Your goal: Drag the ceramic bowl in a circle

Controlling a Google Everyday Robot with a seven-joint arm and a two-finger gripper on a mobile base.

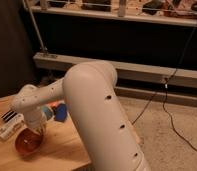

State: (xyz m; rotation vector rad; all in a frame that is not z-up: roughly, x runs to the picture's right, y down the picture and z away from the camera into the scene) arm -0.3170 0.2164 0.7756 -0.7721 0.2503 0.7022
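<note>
Viewpoint: the one camera is looking down from above and behind the white arm [99, 115], sitting very close to it.
Facing: it is pointing forward and left, taking in the desk [62, 150] corner and the floor [167, 132].
Claw: the claw [36, 131] is hanging low at left, right at the ceramic bowl [27, 144].

Pretty dim in here, warm yellowish light from overhead. The white arm [94, 107] glows on top and goes grey underneath. The back wall [117, 47] is nearly black. The end effector [36, 130] sits low at the ceramic bowl [27, 144], on the left of the tabletop [67, 150], in the arm's shade.
</note>
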